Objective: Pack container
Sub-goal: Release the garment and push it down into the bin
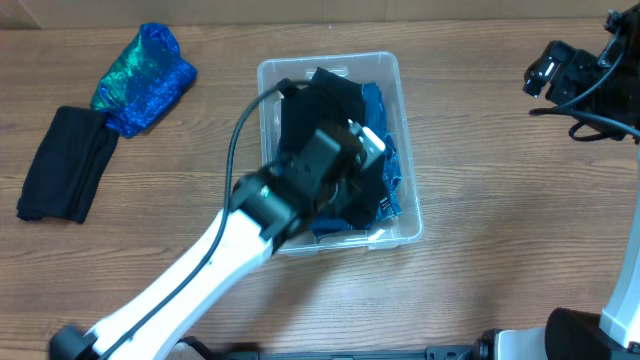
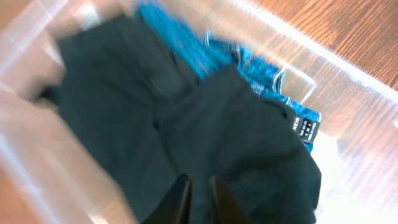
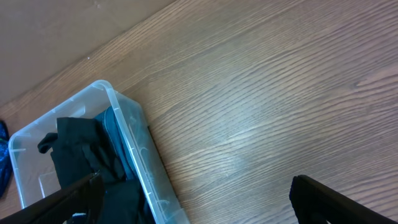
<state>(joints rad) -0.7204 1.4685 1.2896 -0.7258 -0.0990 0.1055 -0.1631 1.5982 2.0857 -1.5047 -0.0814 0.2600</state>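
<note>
Mid-packing: my left gripper [image 2: 199, 186] hangs above the container [image 1: 408, 215], fingers nearly together over the black garment [image 2: 186, 124] just beneath — pinching or not, I cannot tell. Next, I judge, release and lift clear, then fetch the blue-green bundle [image 1: 145, 80] and folded black cloth [image 1: 65, 165] lying side by side on the wood-grain worktop [image 1: 500, 200].

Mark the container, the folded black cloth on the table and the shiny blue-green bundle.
container [image 1: 404, 232], overhead view, clear wall at its bare corner.
folded black cloth [image 1: 65, 165], overhead view, middle of the cloth.
blue-green bundle [image 1: 145, 80], overhead view, centre of its shiny surface.
</note>
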